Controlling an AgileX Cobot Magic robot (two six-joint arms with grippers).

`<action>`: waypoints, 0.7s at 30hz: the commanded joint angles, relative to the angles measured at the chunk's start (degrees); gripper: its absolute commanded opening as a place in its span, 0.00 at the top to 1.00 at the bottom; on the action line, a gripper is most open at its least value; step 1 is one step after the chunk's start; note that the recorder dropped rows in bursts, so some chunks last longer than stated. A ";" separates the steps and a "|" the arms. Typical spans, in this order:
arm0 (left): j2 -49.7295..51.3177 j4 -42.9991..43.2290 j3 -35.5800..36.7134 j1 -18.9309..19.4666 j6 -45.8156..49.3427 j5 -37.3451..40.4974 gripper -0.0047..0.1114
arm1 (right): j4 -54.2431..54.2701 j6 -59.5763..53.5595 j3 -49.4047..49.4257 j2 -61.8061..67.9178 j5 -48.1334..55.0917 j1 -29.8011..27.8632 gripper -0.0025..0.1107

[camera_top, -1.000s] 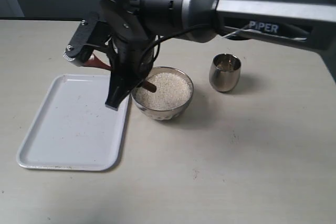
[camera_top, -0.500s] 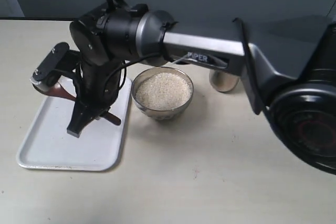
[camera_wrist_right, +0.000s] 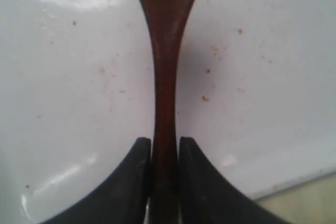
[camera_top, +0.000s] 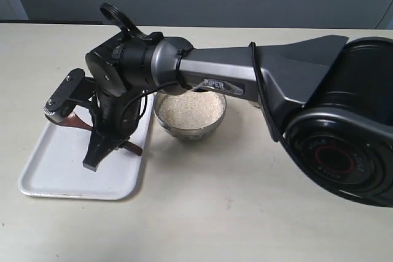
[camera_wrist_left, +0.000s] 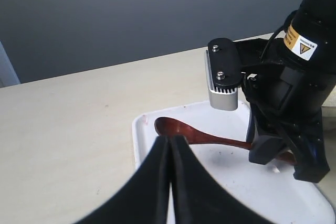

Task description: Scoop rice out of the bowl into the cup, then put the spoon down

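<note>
My right gripper (camera_top: 105,144) reaches across to the white tray (camera_top: 43,176) and is shut on the wooden spoon (camera_top: 132,148). In the right wrist view the spoon's handle (camera_wrist_right: 165,77) runs out from between the fingers of the right gripper (camera_wrist_right: 165,142), low over the tray (camera_wrist_right: 79,51). The left wrist view shows the spoon (camera_wrist_left: 181,131) with its scoop at the tray (camera_wrist_left: 236,182) and the right gripper (camera_wrist_left: 286,157) clamped on the handle. My left gripper (camera_wrist_left: 170,140) is shut and empty beside the tray's edge. The steel bowl (camera_top: 190,132) holds the rice (camera_top: 190,107). The arm hides the cup.
The right arm's long dark body (camera_top: 258,84) spans the table (camera_top: 245,213) from the right edge to the tray, passing over the bowl. Small specks dot the tray's surface. A grey wall runs behind the table.
The right gripper has swung left with the spoon, from over the bowl to over the tray, and come down lower. The arm now covers the cup.
</note>
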 commanded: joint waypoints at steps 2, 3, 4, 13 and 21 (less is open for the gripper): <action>-0.25 -0.03 -0.14 -0.26 -0.31 -0.64 0.96 | 0.10 -0.36 -0.44 -0.18 -1.29 0.03 0.63; -0.25 -0.03 -0.14 -0.26 -0.31 -0.64 0.96 | -0.01 -0.22 -0.44 -0.18 -0.98 0.03 0.61; -0.25 -0.03 -0.14 -0.26 -0.31 -0.64 0.96 | -0.01 -0.22 -0.44 -0.18 -0.50 0.03 0.61; -0.25 -0.03 -0.14 -0.26 -0.31 -0.64 0.96 | -0.79 -0.22 -0.44 -5.78 8.76 0.03 0.81; -0.25 -0.03 -0.14 -0.26 -0.31 -0.64 0.96 | -3.15 3.88 -0.44 -16.28 19.04 0.03 0.98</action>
